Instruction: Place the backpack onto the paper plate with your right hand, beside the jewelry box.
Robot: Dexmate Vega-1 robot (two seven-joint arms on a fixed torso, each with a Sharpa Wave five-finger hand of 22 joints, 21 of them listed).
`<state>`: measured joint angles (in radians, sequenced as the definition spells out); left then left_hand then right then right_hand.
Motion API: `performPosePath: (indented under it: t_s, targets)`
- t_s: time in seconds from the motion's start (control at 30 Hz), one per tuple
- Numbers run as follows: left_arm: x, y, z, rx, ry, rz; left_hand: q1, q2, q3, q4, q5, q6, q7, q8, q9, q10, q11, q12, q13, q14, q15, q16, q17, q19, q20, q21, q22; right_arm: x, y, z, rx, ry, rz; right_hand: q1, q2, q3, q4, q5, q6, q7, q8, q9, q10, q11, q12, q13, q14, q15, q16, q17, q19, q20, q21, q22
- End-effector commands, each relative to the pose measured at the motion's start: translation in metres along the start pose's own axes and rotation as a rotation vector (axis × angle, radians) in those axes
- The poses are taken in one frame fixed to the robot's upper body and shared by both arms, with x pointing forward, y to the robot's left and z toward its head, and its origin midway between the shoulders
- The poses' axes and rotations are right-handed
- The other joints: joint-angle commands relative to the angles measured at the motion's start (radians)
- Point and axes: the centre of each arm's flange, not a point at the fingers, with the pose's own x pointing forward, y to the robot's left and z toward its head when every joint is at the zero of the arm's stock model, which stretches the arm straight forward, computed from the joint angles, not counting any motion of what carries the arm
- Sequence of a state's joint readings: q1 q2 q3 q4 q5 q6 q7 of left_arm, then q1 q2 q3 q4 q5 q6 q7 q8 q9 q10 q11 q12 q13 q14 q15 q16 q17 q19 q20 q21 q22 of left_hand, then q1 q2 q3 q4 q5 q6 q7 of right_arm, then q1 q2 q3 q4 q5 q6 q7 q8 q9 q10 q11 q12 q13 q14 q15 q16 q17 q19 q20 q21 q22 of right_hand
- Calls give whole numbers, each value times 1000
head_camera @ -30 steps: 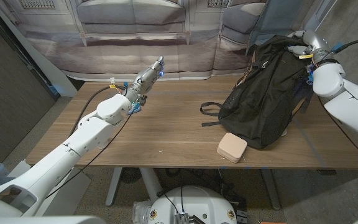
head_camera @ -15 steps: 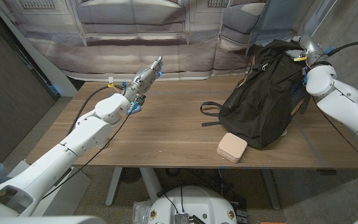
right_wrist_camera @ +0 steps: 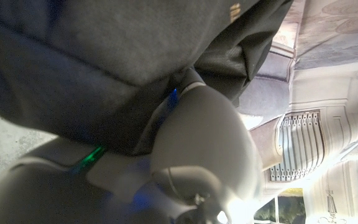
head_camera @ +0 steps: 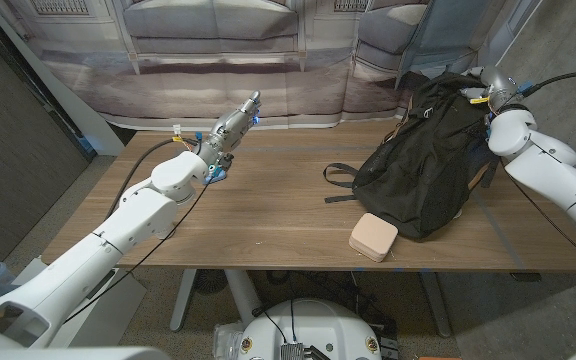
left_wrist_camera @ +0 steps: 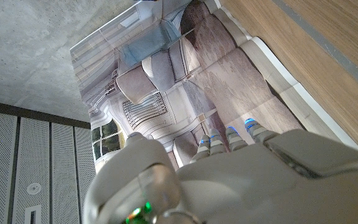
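Observation:
A black backpack [head_camera: 423, 155] stands on the right part of the wooden table [head_camera: 268, 215], leaning toward the back, a loose strap [head_camera: 340, 178] trailing to its left. My right hand [head_camera: 482, 82] grips its top at the far right; its black fabric [right_wrist_camera: 104, 68] drapes over that hand [right_wrist_camera: 191, 130] in the right wrist view. A tan square jewelry box [head_camera: 373, 237] lies by the front edge, touching the backpack's base. A sliver of the white paper plate [head_camera: 457, 214] peeks out under the backpack's right side. My left hand [head_camera: 236, 122] is raised over the back left, fingers straight and empty.
A printed backdrop of a sofa [head_camera: 238, 50] hangs behind the table. The left hand's fingertips [left_wrist_camera: 229, 138] point at that backdrop over the table's far edge [left_wrist_camera: 303, 93]. Bare wood stretches across the table's left and middle.
The backpack's top has sunk with my right hand, which moved down and slightly to the left. The left arm stays put.

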<state>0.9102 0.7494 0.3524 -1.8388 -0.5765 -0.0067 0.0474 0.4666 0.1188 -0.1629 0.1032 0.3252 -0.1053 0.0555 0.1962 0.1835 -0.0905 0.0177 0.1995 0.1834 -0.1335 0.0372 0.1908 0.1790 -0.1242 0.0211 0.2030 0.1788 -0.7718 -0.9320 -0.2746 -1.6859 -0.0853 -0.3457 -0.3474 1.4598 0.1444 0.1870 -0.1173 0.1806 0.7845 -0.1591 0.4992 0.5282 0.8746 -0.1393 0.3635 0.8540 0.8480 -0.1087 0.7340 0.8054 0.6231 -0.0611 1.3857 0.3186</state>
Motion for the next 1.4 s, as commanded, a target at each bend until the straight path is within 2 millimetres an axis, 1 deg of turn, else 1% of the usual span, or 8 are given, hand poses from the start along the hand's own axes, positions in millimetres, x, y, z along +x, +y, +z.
performPosePath:
  t_s: [0.03, 0.23, 0.27, 0.6, 0.83, 1.1, 1.23, 1.4]
  targets:
    - [-5, -2, 2, 9, 9, 7, 6, 3, -6, -2, -2, -10, 1, -2, 5, -9, 1, 1, 4, -6, 4, -5, 5, -4, 7, -3, 3, 12, 21, -12, -3, 39, 23, 8, 23, 14, 3, 7, 6, 1, -1, 1, 5, 2, 2, 5, -12, -123, -15, -2, -13, -157, -14, -7]
    - [-9, -2, 2, 10, 18, 18, 6, 3, -6, -2, -2, -10, 0, -3, 5, -10, -2, 0, 4, -6, 3, -4, 5, -5, 7, -3, 3, 20, 32, -12, -2, 43, 40, 4, 23, 20, 5, 8, 5, 1, -1, 1, 1, 1, 0, 3, -23, -124, -32, -8, -21, -156, -27, -17]
    - [-9, -1, 2, 9, 19, 18, 7, 3, -6, -1, -3, -10, 0, -2, 5, -11, 2, 0, 4, -6, 3, -4, 5, -5, 7, -3, 3, 22, 34, -12, -3, 47, 42, 3, 23, 20, 6, 8, 5, 2, -1, 1, 2, 1, 0, 3, -22, -124, -33, -9, -21, -157, -27, -17]
    - [-11, 2, 5, 24, 27, 33, 7, 4, -8, -1, -3, -10, 0, -2, 5, -10, -1, 1, 4, -7, 2, -4, 5, -5, 7, -3, 3, 36, 55, -15, -8, 68, 58, 1, 20, 25, 5, 8, 9, 1, 1, 2, -2, -2, -6, -4, -12, -125, -42, -10, -20, -159, -24, -20]
    - [-12, 2, 4, 26, 46, 36, 8, 4, -9, -1, -3, -11, 0, -2, 5, -9, -2, 1, 4, -6, 3, -4, 5, -4, 8, -2, 3, 43, 67, -23, -15, 87, 75, 5, 18, 30, -1, 8, 8, -1, 3, 5, -8, -1, -13, -11, -13, -126, -52, -11, -19, -159, -22, -23]
    - [-15, 3, 10, 37, 43, 50, 9, 4, -10, -1, -3, -10, 0, -1, 5, -10, -3, 1, 4, -6, 3, -3, 5, -4, 9, -2, 3, 43, 76, -37, 1, 116, 73, 3, 17, 35, -1, 8, 9, -2, 5, 8, -17, 1, -22, -20, -19, -125, -66, -13, -27, -156, -27, -29]
    - [-17, 5, 14, 44, 38, 60, 9, 4, -10, -1, -3, -11, -1, -2, 5, -10, -2, 2, 4, -7, 2, -4, 5, -4, 10, -2, 3, 44, 76, -41, 1, 121, 75, 1, 17, 38, 0, 8, 9, 1, 6, 9, -20, 1, -26, -24, -21, -126, -72, -14, -30, -155, -29, -31]
    - [-17, 5, 10, 35, 42, 61, 10, 5, -11, -1, -3, -11, 0, -2, 5, -10, -2, 1, 4, -6, 1, -3, 5, -4, 10, -2, 3, 45, 75, -44, -1, 137, 77, -3, 18, 41, 1, 8, 2, 2, 3, 9, -24, 2, -29, -26, -26, -126, -81, -16, -37, -153, -34, -36]
